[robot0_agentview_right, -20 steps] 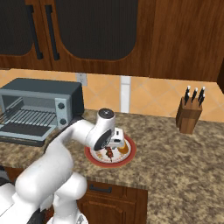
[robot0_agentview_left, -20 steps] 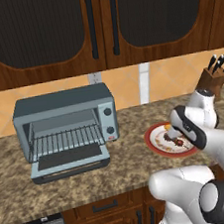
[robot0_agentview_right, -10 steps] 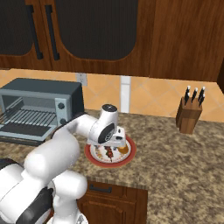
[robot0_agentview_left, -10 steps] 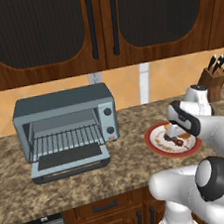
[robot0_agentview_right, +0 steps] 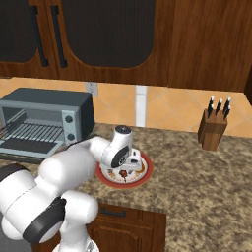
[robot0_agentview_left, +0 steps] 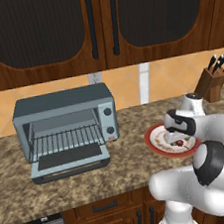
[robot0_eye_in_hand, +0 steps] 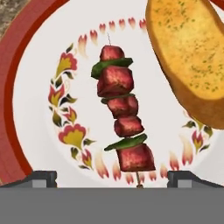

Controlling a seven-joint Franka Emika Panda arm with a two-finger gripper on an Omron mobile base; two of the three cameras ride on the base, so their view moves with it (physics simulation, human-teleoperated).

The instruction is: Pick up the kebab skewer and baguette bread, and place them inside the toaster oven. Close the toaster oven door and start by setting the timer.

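The kebab skewer (robot0_eye_in_hand: 122, 118), dark red meat chunks with green slices on a thin stick, lies in the middle of a white plate with a red rim (robot0_eye_in_hand: 13, 87). The golden baguette bread (robot0_eye_in_hand: 192, 57) lies on the same plate, beside the skewer. My gripper (robot0_eye_in_hand: 111, 179) hovers open just above the plate, its fingertips (robot0_eye_in_hand: 41, 178) spread to either side of the skewer's near end, touching nothing. From the base, the gripper (robot0_agentview_left: 175, 138) points down over the plate (robot0_agentview_left: 159, 150). The toaster oven (robot0_agentview_left: 66, 125) stands to the left, its door (robot0_agentview_left: 70, 162) dropped open and its rack bare.
A wooden knife block (robot0_agentview_left: 214, 78) stands at the back right by the wall. Dark wooden cupboards hang above the speckled stone counter (robot0_agentview_left: 127, 172). From the right base camera, the plate (robot0_agentview_right: 142, 177) is between the oven (robot0_agentview_right: 47, 118) and the knife block (robot0_agentview_right: 214, 128).
The hand has swung in and come down closer over the plate. The jaws stayed open, and the skewer and bread have not moved.
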